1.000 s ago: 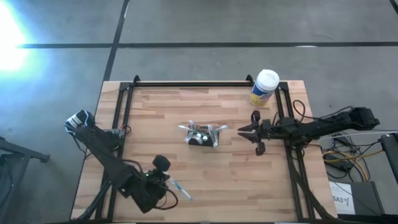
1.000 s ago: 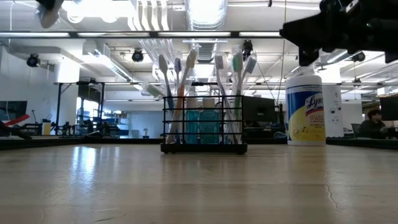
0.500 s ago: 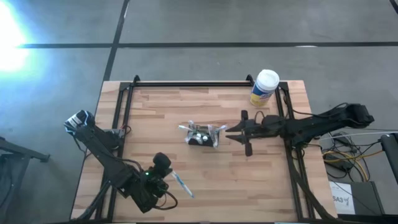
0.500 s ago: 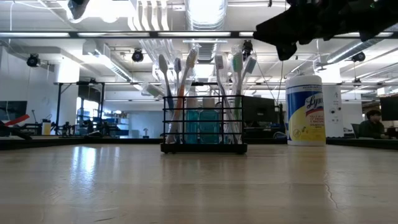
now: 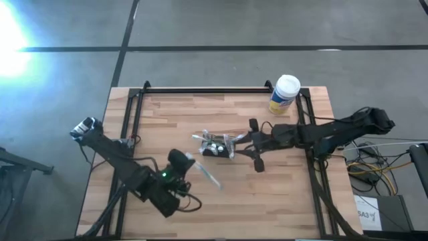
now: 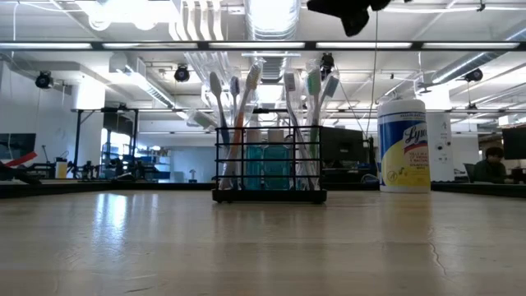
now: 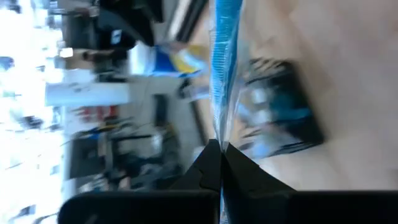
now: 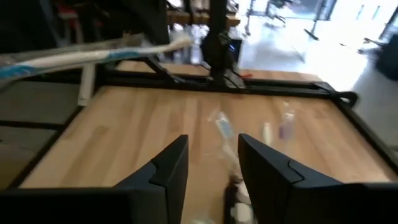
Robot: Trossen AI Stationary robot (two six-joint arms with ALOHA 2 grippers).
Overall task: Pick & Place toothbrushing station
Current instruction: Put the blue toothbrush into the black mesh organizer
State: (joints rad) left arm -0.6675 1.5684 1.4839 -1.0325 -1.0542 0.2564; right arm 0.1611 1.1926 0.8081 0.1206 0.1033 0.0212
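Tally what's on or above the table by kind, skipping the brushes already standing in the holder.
Holder: 1
Wipes canister: 1
Toothbrush carried in the air: 1
Grippers: 2 (left gripper shut on the toothbrush, right gripper open)
Total: 5

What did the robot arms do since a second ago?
The right gripper slid across to the toothbrushing station, its jaws opening. The left gripper, clamped on a toothbrush, carried it toward the station. Station and canister stayed put.
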